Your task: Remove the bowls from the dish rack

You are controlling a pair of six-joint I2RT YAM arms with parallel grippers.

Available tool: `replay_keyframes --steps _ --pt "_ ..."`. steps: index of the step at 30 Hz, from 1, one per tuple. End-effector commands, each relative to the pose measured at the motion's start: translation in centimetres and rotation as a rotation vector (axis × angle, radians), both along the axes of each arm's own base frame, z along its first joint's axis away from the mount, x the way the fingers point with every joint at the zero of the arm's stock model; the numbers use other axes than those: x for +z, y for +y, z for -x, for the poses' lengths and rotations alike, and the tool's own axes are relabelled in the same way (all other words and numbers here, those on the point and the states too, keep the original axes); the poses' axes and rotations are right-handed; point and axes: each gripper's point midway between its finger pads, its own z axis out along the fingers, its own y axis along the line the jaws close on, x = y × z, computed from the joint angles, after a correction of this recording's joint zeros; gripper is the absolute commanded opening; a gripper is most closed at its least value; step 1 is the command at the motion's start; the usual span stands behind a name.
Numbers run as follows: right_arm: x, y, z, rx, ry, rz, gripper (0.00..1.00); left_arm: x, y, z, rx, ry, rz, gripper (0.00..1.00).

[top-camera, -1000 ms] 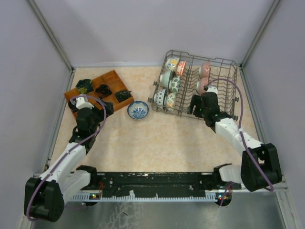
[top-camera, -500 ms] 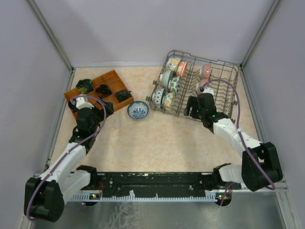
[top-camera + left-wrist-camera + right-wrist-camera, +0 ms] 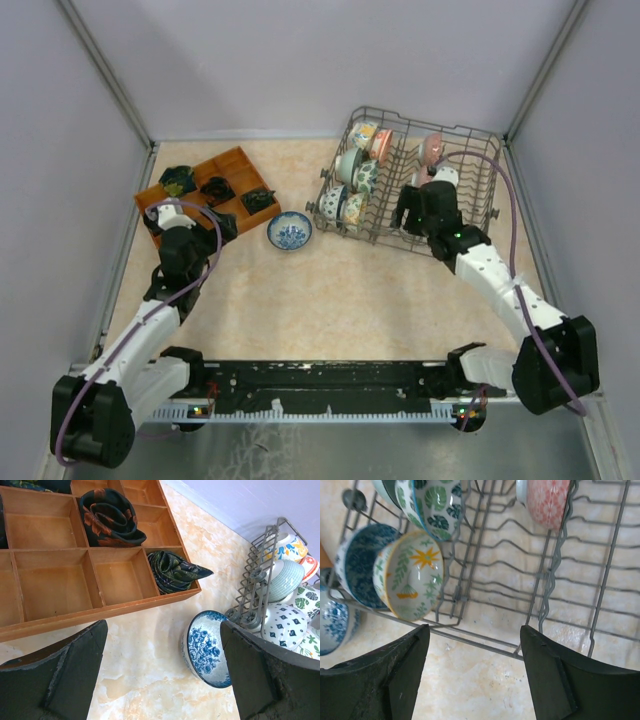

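So, my right gripper (image 3: 472,630) is hanging over the near edge of the dish rack (image 3: 400,113), fingers spread wide with nothing between them. Through its wrist cam I can see a pink bowl (image 3: 547,500) standing on edge in the right half of the rack. On the left side a green-leaf bowl (image 3: 432,502), a yellow-rimmed bowl (image 3: 410,575) with an orange flower inside and a dark blue bowl (image 3: 360,562) lean together (the top view shows a few more further back). One blue-and-white floral bowl (image 3: 290,231) sits open side up on the table (image 3: 330,300), just left of the rack and beside the wooden tray (image 3: 100,612). The left gripper (image 3: 162,625) hovers low near that tray, jaws apart too, empty.
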Motion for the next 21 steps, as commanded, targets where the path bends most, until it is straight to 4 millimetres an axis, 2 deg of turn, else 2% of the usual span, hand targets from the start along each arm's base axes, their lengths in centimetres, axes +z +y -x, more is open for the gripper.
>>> replay_keyframes --steps 1,4,9,14,18,21 --pt "6.2 -1.7 -3.0 -0.050 -0.173 -0.049 0.73 0.5 0.6 0.2 0.022 -0.021 -0.008 0.99" --pt "7.4 -4.5 -5.2 -0.081 -0.248 -0.159 0.73 0.4 0.6 0.0 0.025 -0.019 -0.012 0.99" --pt "8.5 -6.5 -7.9 -0.074 -0.342 -0.168 0.73 0.1 0.5 -0.3 0.021 -0.014 -0.012 0.99" --pt "7.5 -7.5 -10.2 -0.040 -0.332 -0.213 0.72 -0.2 0.3 -0.5 0.015 -0.007 -0.009 0.99" --pt "6.3 -9.1 -11.9 0.005 -0.349 -0.345 0.68 -0.2 0.3 -0.4 0.012 -0.008 -0.007 0.99" --pt "5.9 -10.3 -12.9 0.028 -0.364 -0.378 0.66 -0.1 0.3 -0.4 0.015 -0.011 -0.008 0.99"
